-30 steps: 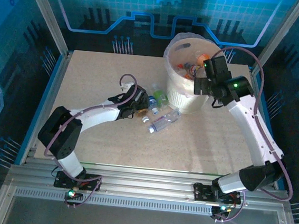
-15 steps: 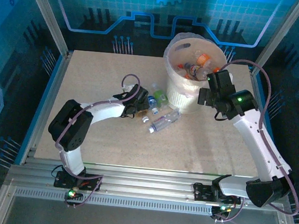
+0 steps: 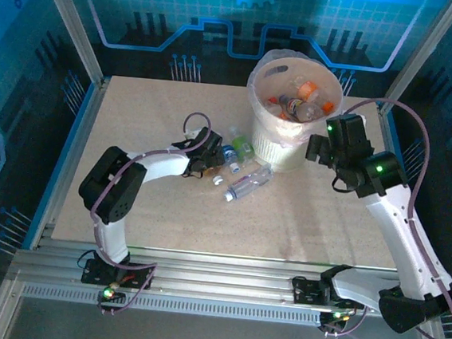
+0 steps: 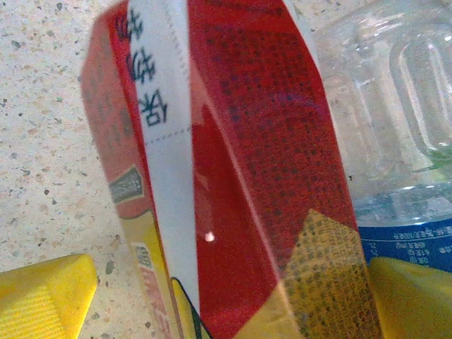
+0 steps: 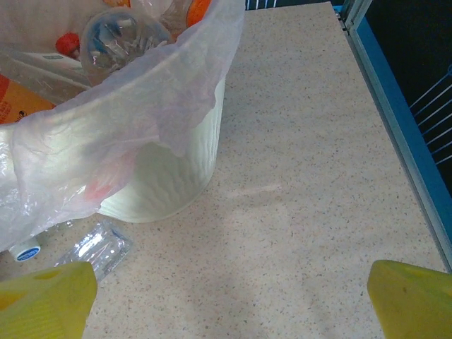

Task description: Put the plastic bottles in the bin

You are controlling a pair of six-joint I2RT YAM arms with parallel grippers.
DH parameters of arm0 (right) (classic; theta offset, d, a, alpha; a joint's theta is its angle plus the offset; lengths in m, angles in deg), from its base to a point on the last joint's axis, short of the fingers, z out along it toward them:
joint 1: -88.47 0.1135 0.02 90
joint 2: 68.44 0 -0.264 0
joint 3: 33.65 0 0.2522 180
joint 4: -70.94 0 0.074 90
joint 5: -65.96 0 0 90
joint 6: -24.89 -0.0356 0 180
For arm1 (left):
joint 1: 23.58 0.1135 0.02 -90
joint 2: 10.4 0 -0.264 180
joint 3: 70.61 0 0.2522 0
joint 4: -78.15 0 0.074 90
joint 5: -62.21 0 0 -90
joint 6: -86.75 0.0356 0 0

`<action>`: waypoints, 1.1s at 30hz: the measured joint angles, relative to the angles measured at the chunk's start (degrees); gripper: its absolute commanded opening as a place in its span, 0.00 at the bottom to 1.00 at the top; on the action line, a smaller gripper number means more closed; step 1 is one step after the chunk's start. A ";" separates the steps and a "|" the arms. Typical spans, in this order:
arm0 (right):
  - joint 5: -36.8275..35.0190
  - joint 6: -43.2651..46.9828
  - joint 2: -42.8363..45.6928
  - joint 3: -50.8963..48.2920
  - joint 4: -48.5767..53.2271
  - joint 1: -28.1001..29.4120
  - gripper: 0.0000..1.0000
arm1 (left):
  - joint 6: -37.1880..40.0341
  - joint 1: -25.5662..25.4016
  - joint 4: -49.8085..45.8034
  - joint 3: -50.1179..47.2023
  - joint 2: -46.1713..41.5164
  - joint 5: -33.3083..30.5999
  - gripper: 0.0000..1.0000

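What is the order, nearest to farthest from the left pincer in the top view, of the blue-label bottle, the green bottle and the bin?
1. The blue-label bottle, just right of the left pincer.
2. The green bottle, farther right and back.
3. The bin, farthest, back right.

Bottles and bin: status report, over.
Left gripper open, straddling red drink carton on the table. Right gripper open, empty, beside bin. Bin part full; clear bottle and others loose left of it. Nothing seen in the way.
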 measured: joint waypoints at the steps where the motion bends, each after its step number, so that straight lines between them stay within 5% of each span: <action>1: 0.00 -0.17 0.44 -0.17 -0.04 -0.13 1.00 | -0.02 0.15 0.13 0.00 0.15 0.17 0.95; 15: 0.02 -1.53 3.10 -0.92 0.00 -0.24 1.00 | -0.52 2.54 1.95 -2.16 1.29 1.70 0.82; 25: 0.00 -1.92 4.46 -1.03 -0.02 -0.26 1.00 | -1.97 3.58 2.75 -2.86 1.33 2.10 0.62; 33: -0.02 -1.92 5.03 -1.73 -0.02 -0.52 1.00 | -1.33 3.61 2.84 -4.90 -2.12 1.77 0.59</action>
